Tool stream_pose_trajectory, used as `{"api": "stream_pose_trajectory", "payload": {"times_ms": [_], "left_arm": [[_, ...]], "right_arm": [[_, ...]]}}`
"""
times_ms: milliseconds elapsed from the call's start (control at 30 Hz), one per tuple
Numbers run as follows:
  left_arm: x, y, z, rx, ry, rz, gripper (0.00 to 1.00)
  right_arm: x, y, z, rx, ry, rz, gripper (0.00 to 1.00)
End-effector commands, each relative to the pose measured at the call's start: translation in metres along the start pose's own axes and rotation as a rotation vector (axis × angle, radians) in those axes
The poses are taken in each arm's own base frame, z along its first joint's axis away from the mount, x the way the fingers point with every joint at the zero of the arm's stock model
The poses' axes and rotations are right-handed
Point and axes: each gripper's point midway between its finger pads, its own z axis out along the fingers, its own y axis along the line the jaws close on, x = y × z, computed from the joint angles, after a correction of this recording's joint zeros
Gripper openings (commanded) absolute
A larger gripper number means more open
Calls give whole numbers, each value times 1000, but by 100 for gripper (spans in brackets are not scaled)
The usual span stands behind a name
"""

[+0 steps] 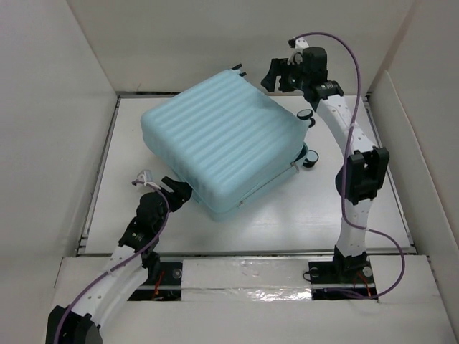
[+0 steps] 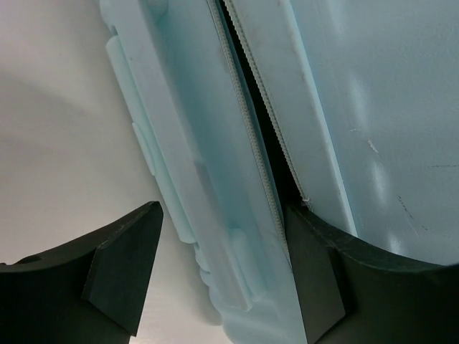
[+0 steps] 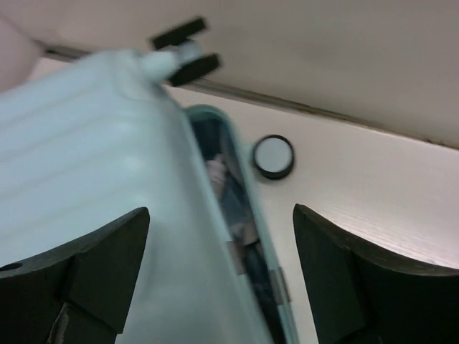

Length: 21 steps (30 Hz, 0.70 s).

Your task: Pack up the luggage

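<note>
The luggage (image 1: 222, 143) is a large pale aqua ribbed suitcase lying flat on the white table, its lid down but slightly ajar. My left gripper (image 1: 178, 193) is at its near-left corner. In the left wrist view that gripper (image 2: 224, 229) stands open astride the lower shell's rim (image 2: 215, 179); the right finger (image 2: 315, 279) sits at the zipper seam and the left finger (image 2: 122, 272) is clear of the shell. My right gripper (image 1: 275, 77) hovers above the far right corner, open and empty. Its blurred view (image 3: 221, 215) looks down on the luggage (image 3: 86, 143), whose gap shows dark contents (image 3: 237, 208).
Caster wheels stick out at the suitcase's right side (image 1: 310, 158) and far corner (image 1: 237, 69). A round wheel (image 3: 273, 156) faces up beside the shell. White walls (image 1: 57, 107) close in the table on the left, back and right.
</note>
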Motion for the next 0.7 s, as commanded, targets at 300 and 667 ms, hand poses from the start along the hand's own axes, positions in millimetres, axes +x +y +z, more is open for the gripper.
{"api": "stream_pose_trajectory", "payload": {"times_ms": [300, 667], "left_arm": [[14, -19, 9, 81, 76, 42, 56], [21, -23, 12, 114, 102, 74, 21]], "right_arm": [[38, 45, -220, -44, -332, 27, 0], [193, -14, -210, 184, -106, 153, 0]]}}
